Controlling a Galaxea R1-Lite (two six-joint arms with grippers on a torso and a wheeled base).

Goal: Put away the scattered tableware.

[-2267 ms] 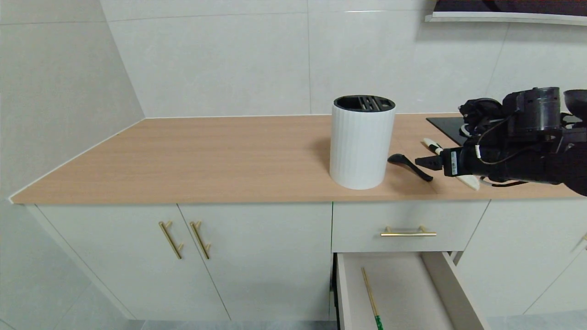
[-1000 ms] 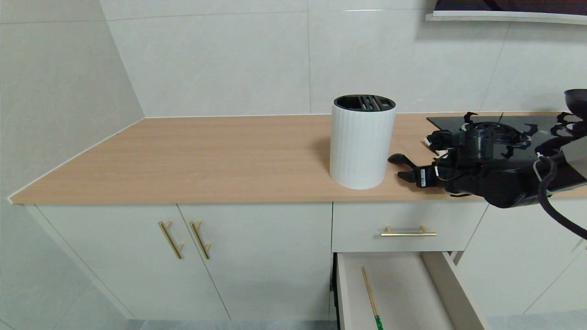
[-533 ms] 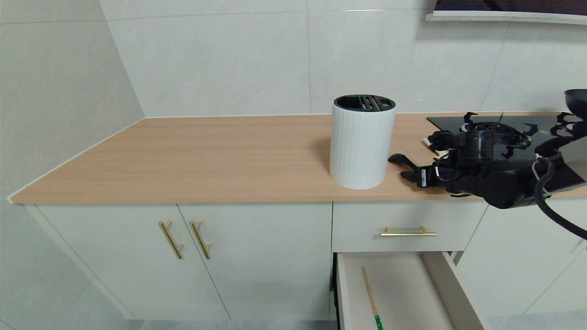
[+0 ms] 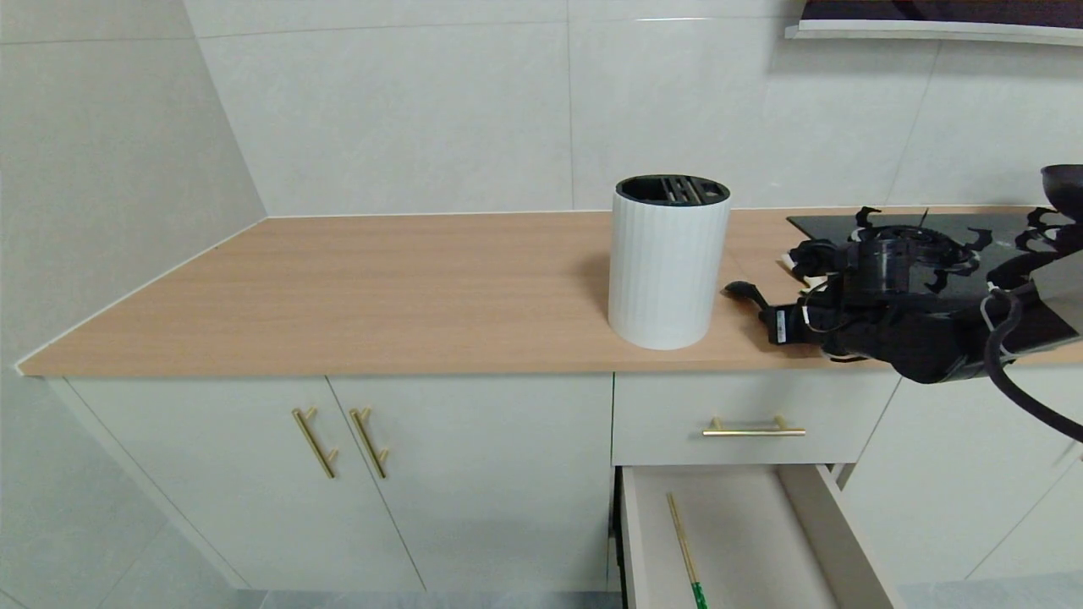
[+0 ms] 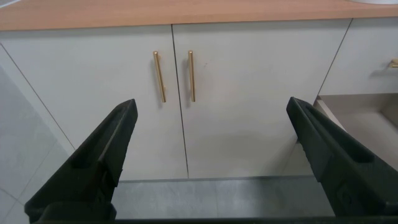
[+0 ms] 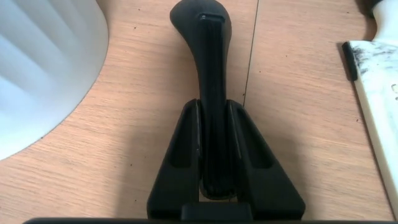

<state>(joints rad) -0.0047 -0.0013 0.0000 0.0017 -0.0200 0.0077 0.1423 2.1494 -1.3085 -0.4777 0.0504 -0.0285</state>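
A black spoon lies on the wooden counter (image 4: 381, 288) just right of the white ribbed holder (image 4: 668, 262). My right gripper (image 4: 774, 326) sits low on the counter, shut on the handle of this black spoon (image 6: 208, 74), whose bowl sticks out past the fingertips toward the holder (image 6: 37, 68). The rest of the handle is between the fingers. A white utensil (image 6: 376, 106) lies beside it on the counter. My left gripper (image 5: 211, 106) hangs open below counter height, facing the cabinet doors (image 5: 174, 81), with nothing between its fingers.
A black stove top (image 4: 931, 228) is at the counter's back right, behind the right arm. Below the counter a drawer (image 4: 812, 516) stands pulled out with a pair of chopsticks (image 4: 684, 550) inside. The counter's left half is bare wood.
The right arm came down from above the counter to the black handle and shut on it. In the last half second the spoon's bowl shifted slightly right, away from the holder.
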